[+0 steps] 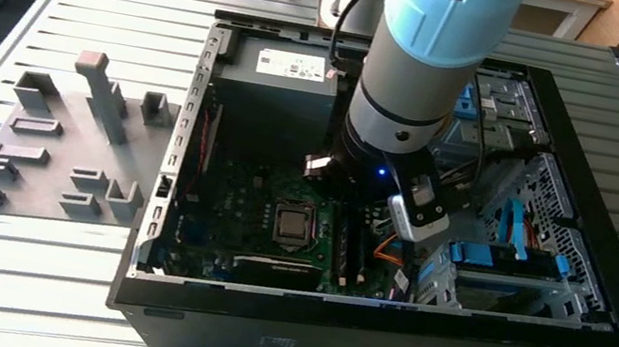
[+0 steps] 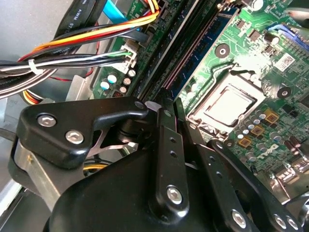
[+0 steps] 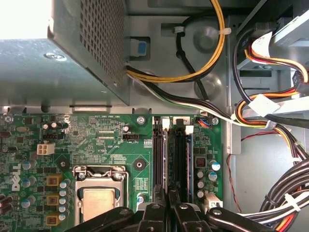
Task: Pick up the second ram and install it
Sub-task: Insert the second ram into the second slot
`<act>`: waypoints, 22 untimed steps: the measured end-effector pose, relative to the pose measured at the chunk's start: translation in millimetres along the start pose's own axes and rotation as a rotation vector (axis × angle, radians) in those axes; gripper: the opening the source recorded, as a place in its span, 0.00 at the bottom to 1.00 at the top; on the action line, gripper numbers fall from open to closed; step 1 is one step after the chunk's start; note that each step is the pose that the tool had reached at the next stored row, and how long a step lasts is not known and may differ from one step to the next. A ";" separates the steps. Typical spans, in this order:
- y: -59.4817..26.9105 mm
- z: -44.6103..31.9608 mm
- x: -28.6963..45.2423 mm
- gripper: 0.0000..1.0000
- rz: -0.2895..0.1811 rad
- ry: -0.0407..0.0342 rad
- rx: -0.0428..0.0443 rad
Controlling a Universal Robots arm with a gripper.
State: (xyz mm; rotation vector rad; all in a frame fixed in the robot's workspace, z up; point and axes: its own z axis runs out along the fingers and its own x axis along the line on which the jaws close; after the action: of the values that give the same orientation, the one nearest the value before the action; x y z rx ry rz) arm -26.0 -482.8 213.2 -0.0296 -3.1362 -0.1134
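Note:
The second ram [image 3: 165,159] [image 2: 203,48], a thin blue-green stick with dark chips, stands on edge in the long black slot nearest the CPU socket [image 3: 99,203] [image 2: 229,104]. My gripper [image 3: 167,200] [image 2: 173,104] is low over the motherboard, inside the open computer case [image 1: 384,330]. Its black fingers [image 3: 153,210] are drawn close on either side of one end of that stick. Another stick [image 3: 190,159] stands in a slot further from the socket. In the exterior view the arm's wrist [image 1: 398,141] hides the fingers.
Bundled yellow, orange and black cables [image 3: 270,121] [image 2: 72,43] run close beside the slots. The power supply box [image 1: 283,69] [image 3: 48,72] fills the far left corner of the case. A grey holder plate [image 1: 59,148] with upright blocks lies on the table at the exterior view's left.

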 end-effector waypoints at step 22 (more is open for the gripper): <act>-1.5 -3.8 -0.5 0.14 0.008 -0.0005 -0.0005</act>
State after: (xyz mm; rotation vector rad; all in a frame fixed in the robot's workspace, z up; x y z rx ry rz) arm -25.5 -484.6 216.9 -0.0417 -3.1363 -0.1142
